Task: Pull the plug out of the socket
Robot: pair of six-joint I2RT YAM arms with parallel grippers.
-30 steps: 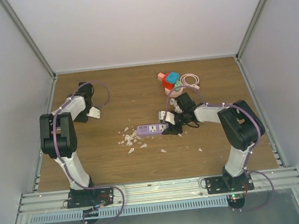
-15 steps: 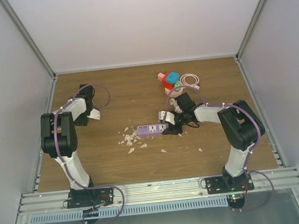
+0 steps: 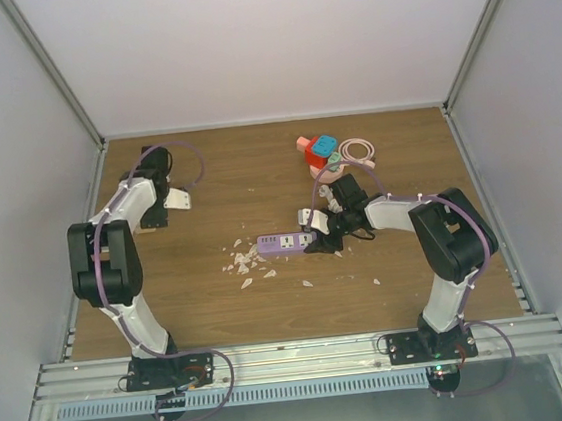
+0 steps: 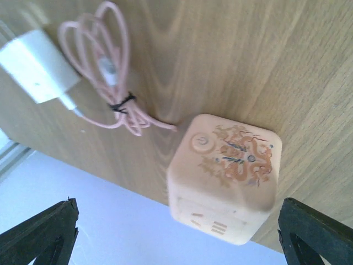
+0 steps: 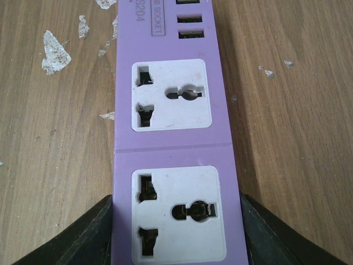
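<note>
The socket is a purple power strip (image 3: pixel 282 242) lying mid-table. Its near end (image 5: pixel 175 149) sits between the black fingers (image 5: pixel 83 234) of my right gripper (image 5: pixel 176 232), which is shut on it. The two outlets in the right wrist view are empty. The plug is on the table by my left gripper. My left gripper (image 3: pixel 165 208) is at the far left of the table, away from the strip. In the left wrist view the left gripper (image 4: pixel 176 237) stands wide open with nothing between its fingers (image 4: pixel 38 232).
White crumbs (image 3: pixel 241 263) lie scattered left of the strip. At the back right stands a red and blue block (image 3: pixel 317 149), and at the far left a peach cube and a white charger block (image 4: pixel 36 65) with a coiled pink cable (image 4: pixel 107 72). Walls close in left, right and back.
My left gripper has opened wide and its arm has swung toward the back left. The right gripper and the strip have not moved.
</note>
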